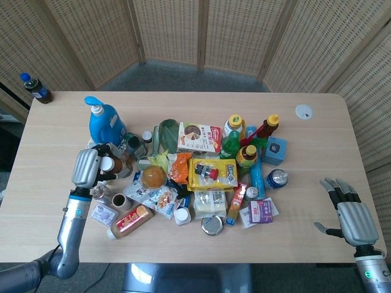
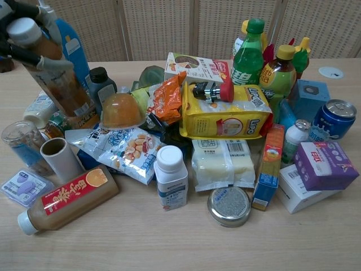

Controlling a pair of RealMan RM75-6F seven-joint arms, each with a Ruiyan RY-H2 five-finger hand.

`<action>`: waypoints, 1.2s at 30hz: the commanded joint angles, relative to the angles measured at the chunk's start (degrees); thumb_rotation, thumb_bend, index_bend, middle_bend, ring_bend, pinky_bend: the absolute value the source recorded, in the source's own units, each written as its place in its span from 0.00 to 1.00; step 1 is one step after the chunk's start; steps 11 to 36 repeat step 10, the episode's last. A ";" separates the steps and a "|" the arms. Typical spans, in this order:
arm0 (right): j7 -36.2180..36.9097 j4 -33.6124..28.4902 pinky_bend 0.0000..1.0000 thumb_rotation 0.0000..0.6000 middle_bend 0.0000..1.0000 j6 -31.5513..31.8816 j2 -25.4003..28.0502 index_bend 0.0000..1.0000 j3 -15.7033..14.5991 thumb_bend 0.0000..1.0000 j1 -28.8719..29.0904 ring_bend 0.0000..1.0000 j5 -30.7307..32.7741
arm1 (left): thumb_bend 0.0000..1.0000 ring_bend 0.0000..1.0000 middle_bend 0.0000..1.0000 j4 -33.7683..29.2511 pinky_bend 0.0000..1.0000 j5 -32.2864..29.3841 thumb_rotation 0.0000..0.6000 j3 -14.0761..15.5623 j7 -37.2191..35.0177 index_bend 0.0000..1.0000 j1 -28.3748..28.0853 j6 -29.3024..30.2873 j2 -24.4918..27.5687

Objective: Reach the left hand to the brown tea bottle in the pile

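Reach done: left hand (image 1: 85, 168) clamped on brown tea bottle (image 2: 59, 76), tilted at frame's upper left; nothing left.

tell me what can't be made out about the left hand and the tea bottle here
- Left hand: chest view, mostly cut off by the top-left edge; only fingers around the brown tea bottle show.
- Bottle's label: chest view, too blurred to read.

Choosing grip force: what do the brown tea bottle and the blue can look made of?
Brown tea bottle, held by the left hand: probably clear plastic, brown liquid showing through, white cap. Blue can: likely aluminium, shiny silver top with pull tab.
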 commanded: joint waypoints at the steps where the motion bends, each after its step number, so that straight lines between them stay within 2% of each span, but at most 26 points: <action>1: 0.00 -0.02 0.00 1.00 0.00 0.08 0.03 0.00 0.02 0.00 -0.03 0.00 -0.02 | 0.14 0.62 0.76 -5.45 0.68 0.45 1.00 -1.89 3.05 0.79 -0.12 1.66 3.65; 10: -0.01 -0.10 0.00 1.00 0.00 0.12 0.08 0.00 0.03 0.00 -0.05 0.00 -0.05 | 0.14 0.62 0.76 -13.93 0.68 0.24 1.00 -4.07 7.62 0.79 -0.30 3.51 8.60; 36: -0.01 -0.10 0.00 1.00 0.00 0.12 0.08 0.00 0.03 0.00 -0.05 0.00 -0.05 | 0.14 0.62 0.76 -13.93 0.68 0.24 1.00 -4.07 7.62 0.79 -0.30 3.51 8.60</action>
